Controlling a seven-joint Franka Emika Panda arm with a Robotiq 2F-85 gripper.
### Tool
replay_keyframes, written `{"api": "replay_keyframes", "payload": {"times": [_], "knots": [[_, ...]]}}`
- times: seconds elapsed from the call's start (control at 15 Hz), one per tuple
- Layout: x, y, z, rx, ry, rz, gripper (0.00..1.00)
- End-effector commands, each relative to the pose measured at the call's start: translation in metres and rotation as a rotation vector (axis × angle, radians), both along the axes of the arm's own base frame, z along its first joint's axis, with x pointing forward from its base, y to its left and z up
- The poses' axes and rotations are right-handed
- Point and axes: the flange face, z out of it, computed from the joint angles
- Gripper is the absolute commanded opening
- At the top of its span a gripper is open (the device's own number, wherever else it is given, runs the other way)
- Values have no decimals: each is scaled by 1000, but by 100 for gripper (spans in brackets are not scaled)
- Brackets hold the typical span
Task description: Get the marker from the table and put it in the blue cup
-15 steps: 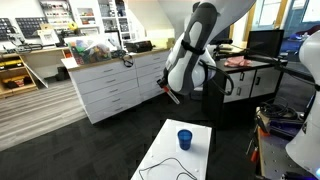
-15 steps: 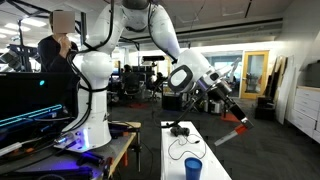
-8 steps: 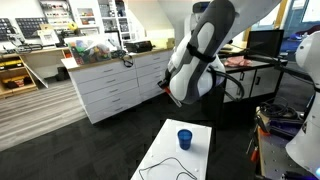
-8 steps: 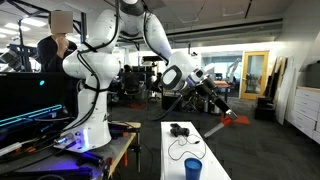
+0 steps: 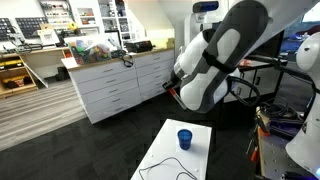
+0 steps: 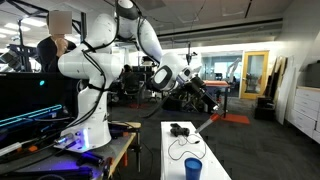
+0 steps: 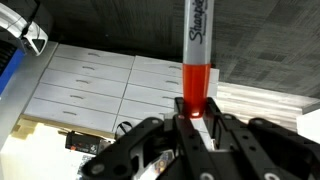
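In the wrist view my gripper (image 7: 195,112) is shut on the marker (image 7: 197,60). Its red end sits between the jaws and its grey labelled body points away. In the second exterior view the gripper (image 5: 174,90) (image 6: 205,100) hangs in the air above and to the right of the white table (image 5: 165,158) (image 6: 178,142). The blue cup (image 5: 185,138) (image 6: 193,168) stands upright on the table, well below the gripper. A thin black cable (image 6: 180,152) lies across the tabletop near the cup.
A grey-white drawer cabinet (image 5: 115,85) (image 7: 90,85) with a cluttered top stands beyond the table. A small black object (image 6: 178,129) lies at the table's far end. Desks with equipment (image 5: 250,65) stand behind the arm. Dark floor surrounds the table.
The arm has swung and the gripper, still holding the marker, has moved in toward the table. The cup has not moved.
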Motion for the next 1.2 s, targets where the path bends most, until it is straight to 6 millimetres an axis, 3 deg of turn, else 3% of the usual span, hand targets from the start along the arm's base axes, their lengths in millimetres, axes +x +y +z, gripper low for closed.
{"api": "replay_keyframes", "payload": {"times": [0.0,0.53,1.13], "knots": [[-19,10,3,-8,-44,-32,7],[-41,37,-1,-25,-110,-37,7],[-50,41,-20,-35,-179,-115,7]]}}
